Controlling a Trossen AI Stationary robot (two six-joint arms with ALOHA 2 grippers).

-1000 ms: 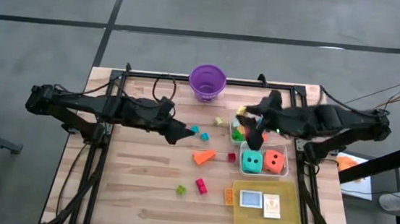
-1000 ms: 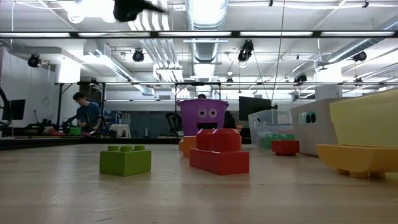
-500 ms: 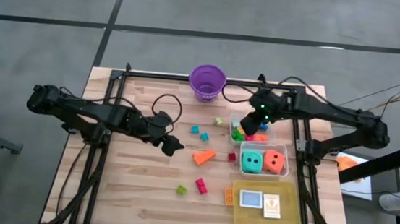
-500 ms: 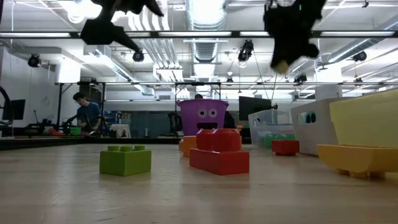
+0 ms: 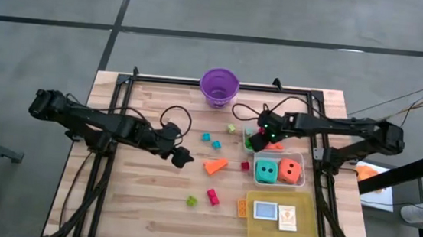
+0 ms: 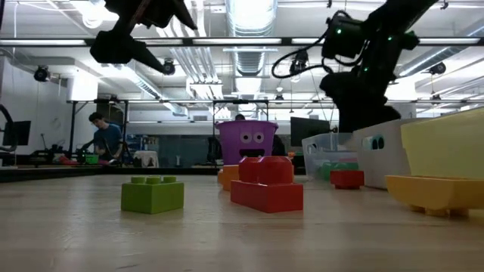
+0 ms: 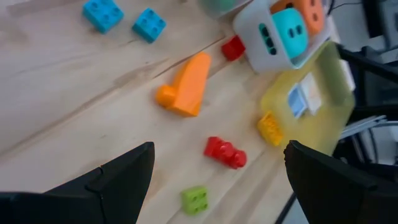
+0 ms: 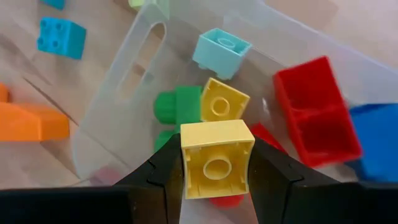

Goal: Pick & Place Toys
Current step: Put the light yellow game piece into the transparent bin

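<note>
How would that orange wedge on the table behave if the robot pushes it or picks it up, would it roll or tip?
The orange wedge lies on a flat face, so it would probably slide, not roll. Its sloped top may let tool fingers slip unless they close on parallel sides. It looks like rigid moulded plastic, likely light for its size.

left arm: stretched inward, left tool (image 5: pixel 181 158) held wide open above the table | right arm: reached inward, right tool (image 8: pixel 216 163) clamped on a yellow block (image 8: pixel 216 158)
</note>
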